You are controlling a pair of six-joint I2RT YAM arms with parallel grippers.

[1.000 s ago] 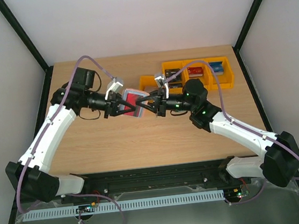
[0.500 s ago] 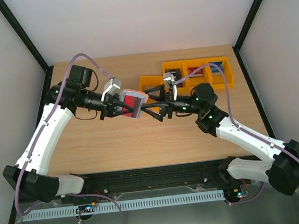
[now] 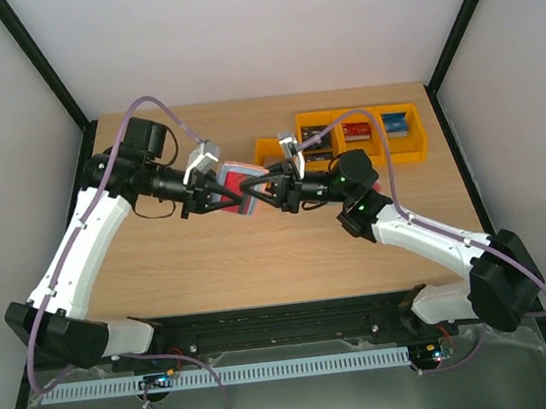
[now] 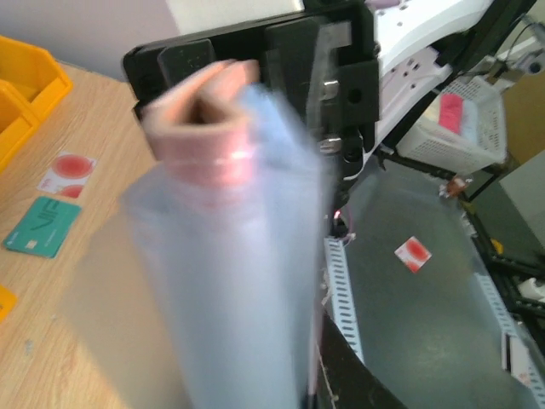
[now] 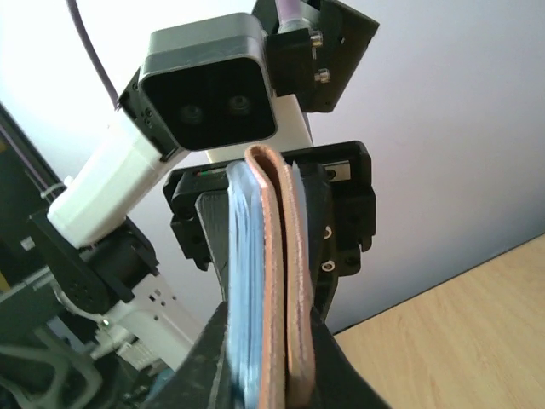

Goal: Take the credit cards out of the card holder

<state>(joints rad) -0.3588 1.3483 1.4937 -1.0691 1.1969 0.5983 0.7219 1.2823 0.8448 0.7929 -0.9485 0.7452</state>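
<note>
Card holder (image 5: 272, 281) is up in the air over the middle of the table (image 3: 220, 260), toward the far side and just left of the orange bins. From the right wrist it shows edge-on, as pinkish-brown leather folded into a narrow U. From the top, its upper side shows red.

The holder's own light blue-grey plastic sleeves lie flat against its left wall in the right wrist view, touching it. The left wrist view is badly blurred and gives only a pale blue sheet in front of pink leather.

Left gripper (image 3: 220, 191) reaches in from the left. Its black fingers (image 5: 211, 234) are clamped on the two flat sides of the holder, a firm grasp.

Right gripper (image 3: 263, 190) comes in from the right, with its tips over the middle of the holder. Its dark fingers flank the holder low in its own view. Cannot tell whether they are pressing or standing just off.

On the table, a single orange bin (image 3: 265, 147) sits just beyond the right gripper. A row of three orange bins (image 3: 356, 110) stands at far right with small items inside.

In the left wrist view, a teal-green card (image 4: 41, 227) lies flat on the wood. A white card with a red disc (image 4: 66, 173) lies just beside it, and both are well apart from the holder.
</note>
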